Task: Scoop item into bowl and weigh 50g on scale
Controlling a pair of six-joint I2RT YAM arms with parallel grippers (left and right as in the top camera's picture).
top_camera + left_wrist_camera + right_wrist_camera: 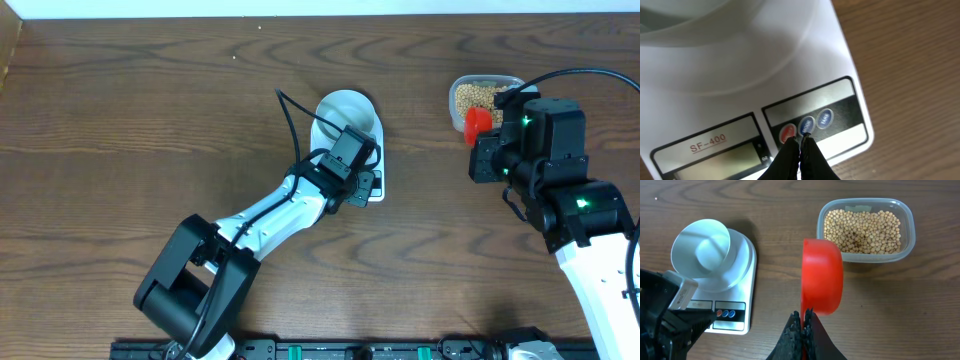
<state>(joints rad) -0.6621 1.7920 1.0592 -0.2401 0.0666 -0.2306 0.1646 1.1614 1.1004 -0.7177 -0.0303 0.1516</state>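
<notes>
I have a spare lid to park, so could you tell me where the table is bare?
Bare tabletop: the stretch left of the scale and bowl, and the strip between scale and bean tub. Crowded: beside the tub, where the right gripper holds the red scoop.

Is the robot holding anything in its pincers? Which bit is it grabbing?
The right pincer grips the red scoop by its near end. The left pincer is shut and holds nothing.

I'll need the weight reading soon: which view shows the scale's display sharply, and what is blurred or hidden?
Left wrist: scale lettering and buttons sharp, display clipped by the bottom edge, bowl blurred, washed out. Right wrist: beans crisp, display behind the left gripper. Overhead: display covered likewise.
</notes>
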